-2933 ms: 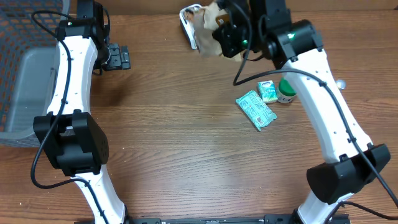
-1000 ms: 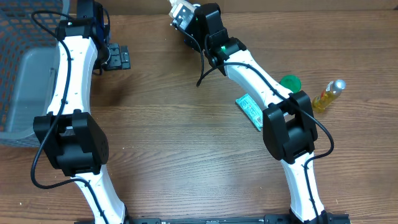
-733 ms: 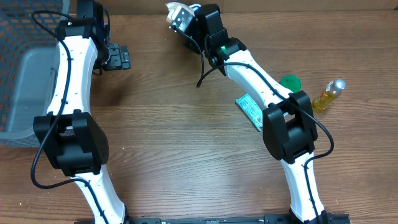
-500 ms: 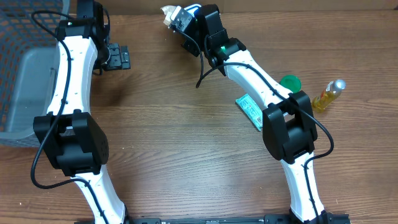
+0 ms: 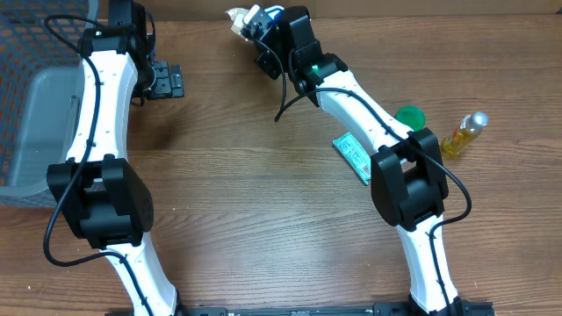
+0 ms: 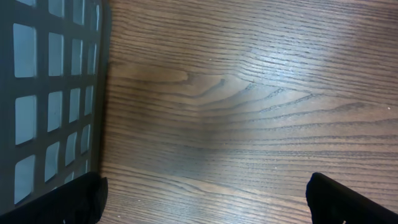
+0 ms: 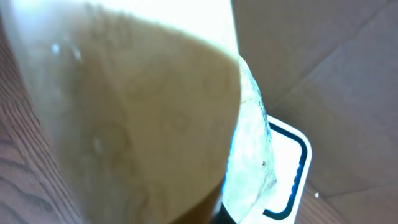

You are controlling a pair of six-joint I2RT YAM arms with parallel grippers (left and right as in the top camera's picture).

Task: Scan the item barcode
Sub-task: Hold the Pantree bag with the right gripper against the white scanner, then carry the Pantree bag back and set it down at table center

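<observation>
1. While the right gripper [image 5: 255, 24] reaches to the far edge of the table [image 5: 263, 219], its jaws are clenched on the pale wrapped item [image 7: 137, 112].
2. The left gripper [image 5: 167, 81] hangs released beside the basket [image 6: 50, 93].
3. A green packet [image 5: 360, 158], a green lid [image 5: 409, 115] and a yellow bottle [image 5: 464, 133] lie near the right arm.

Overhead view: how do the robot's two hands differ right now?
The left gripper has its fingers spread wide and holds nothing. The right gripper has its fingers shut on a pale packaged item. The left gripper hangs over bare table beside the grey basket, while the right gripper is further along the far edge, near the middle. Both are black and at the table's far side.
</observation>
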